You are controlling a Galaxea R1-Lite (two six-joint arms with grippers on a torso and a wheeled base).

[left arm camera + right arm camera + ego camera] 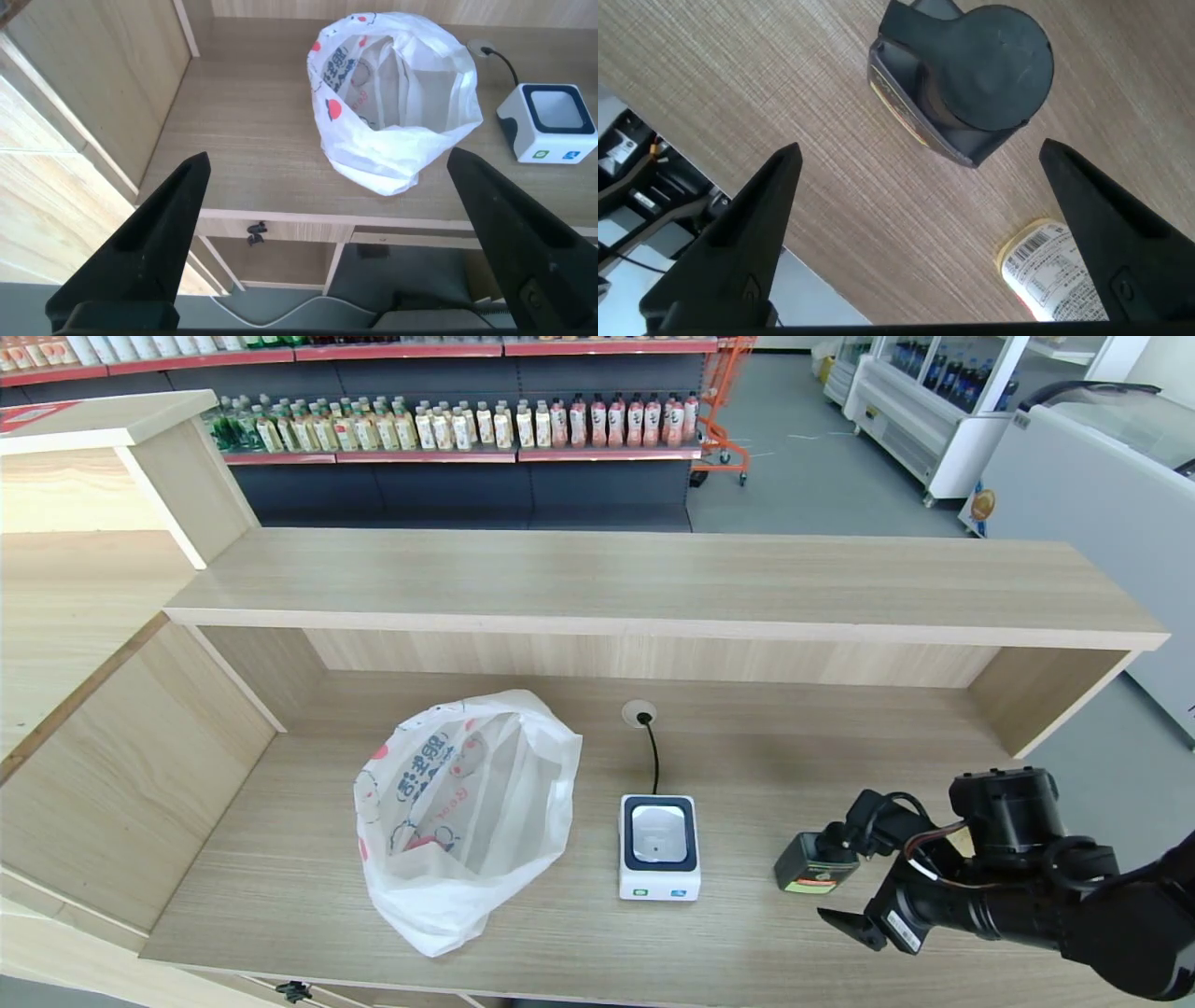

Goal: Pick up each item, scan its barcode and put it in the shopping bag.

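Observation:
A white shopping bag (467, 812) (392, 93) stands open on the left of the wooden counter. The white barcode scanner (659, 845) (551, 121) sits just right of it. Further right, a small dark container with a round black cap (810, 868) (971, 84) stands on the counter. My right gripper (854, 875) (924, 233) is open just beside and above it, holding nothing. A pale cylindrical item with a barcode label (1050, 271) lies on the counter close to that container. My left gripper (327, 252) hangs open and empty off the counter's near edge, short of the bag.
A raised shelf (653, 583) overhangs the back of the counter, with wooden side walls at left (140, 775) and right (1046, 695). The scanner's black cable (653, 751) runs to a hole in the counter. Store shelves and freezers stand beyond.

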